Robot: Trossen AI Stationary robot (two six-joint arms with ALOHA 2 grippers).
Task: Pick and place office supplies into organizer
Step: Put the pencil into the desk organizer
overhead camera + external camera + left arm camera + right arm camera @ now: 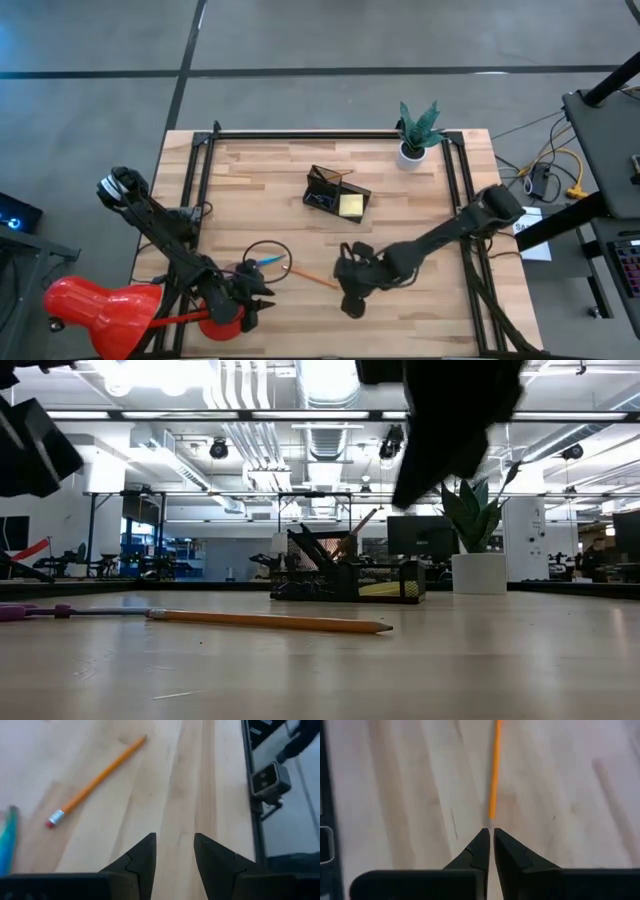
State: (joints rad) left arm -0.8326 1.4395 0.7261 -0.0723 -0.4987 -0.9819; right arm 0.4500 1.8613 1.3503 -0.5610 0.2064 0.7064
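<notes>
I see the orange pencil [316, 277] lying flat on the bare wood near the table's front edge, between my two arms, well apart from the mesh organizer [337, 193] at mid-table, which holds a yellow sticky pad [351, 205] and stands near the potted plant [416, 133] at the back. My right gripper [491, 837] hangs just beside the pencil's tip with its fingers pinched nearly together on nothing, and my left gripper [175, 851] waits narrowly parted near the eraser end, beside the scissors [262, 260]. The red lamp [100, 310] crowds the front left corner and is partly covered by the left arm, and I cannot tell whether the right fingertips touch the pencil.
</notes>
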